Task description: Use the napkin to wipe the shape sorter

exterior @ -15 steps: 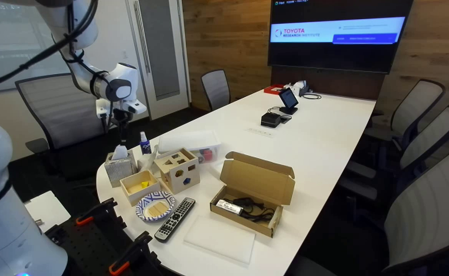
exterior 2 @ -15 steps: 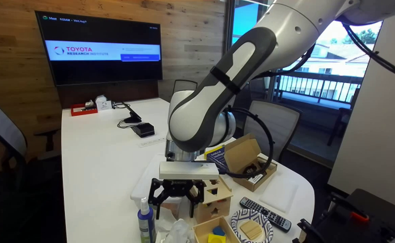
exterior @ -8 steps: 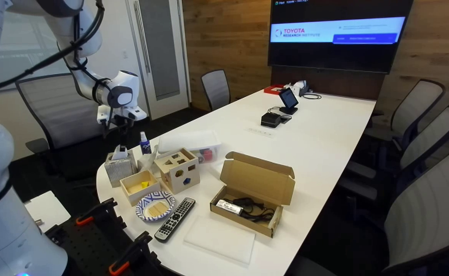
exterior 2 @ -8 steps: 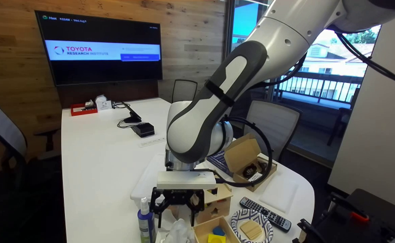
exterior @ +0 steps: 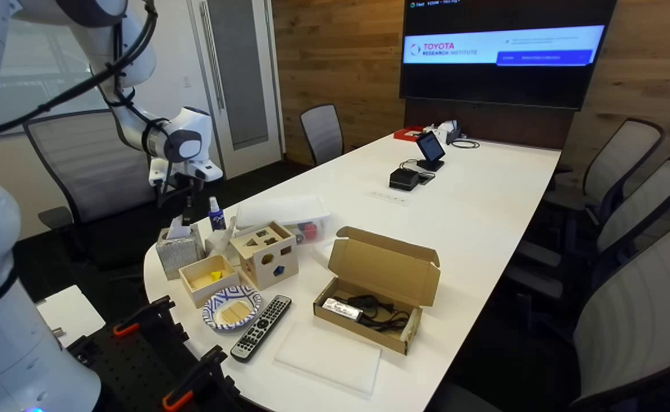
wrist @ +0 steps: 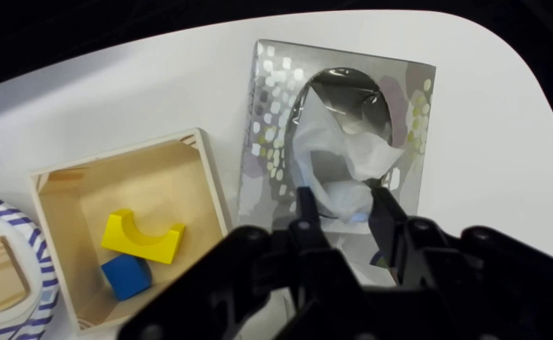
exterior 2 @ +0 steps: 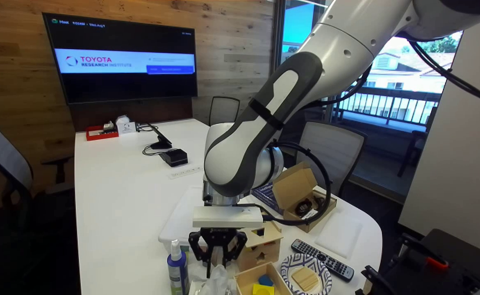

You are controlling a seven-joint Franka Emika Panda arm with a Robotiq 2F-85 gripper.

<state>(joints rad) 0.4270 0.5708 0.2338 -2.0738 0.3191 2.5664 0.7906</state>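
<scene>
The napkin [wrist: 321, 125] is a thin white tissue poking up from the oval slot of a patterned tissue box [wrist: 271, 160]. My gripper [wrist: 341, 190] points down over the slot, its two dark fingers standing apart with part of the tissue between and beneath the tips. Whether they touch it cannot be made out. In an exterior view the gripper [exterior 2: 216, 270] hangs just above the napkin [exterior 2: 218, 280]. The shape sorter [exterior: 269, 260], a light-wood cube with shaped holes, stands on the table beyond the box in both exterior views; no part of it is recognisable in the wrist view.
A small wooden tray [wrist: 212, 184] with yellow and blue blocks sits beside the tissue box. Near it are a patterned plate [exterior: 211, 320], a remote [exterior: 261, 327], a blue spray bottle [exterior 2: 177, 268], a plastic bin [exterior: 280, 209] and an open cardboard box [exterior: 383, 263].
My gripper has come down toward the tissue box over the last second. Its fingers, wide apart before, have drawn much closer together. The shape sorter has stayed in place.
</scene>
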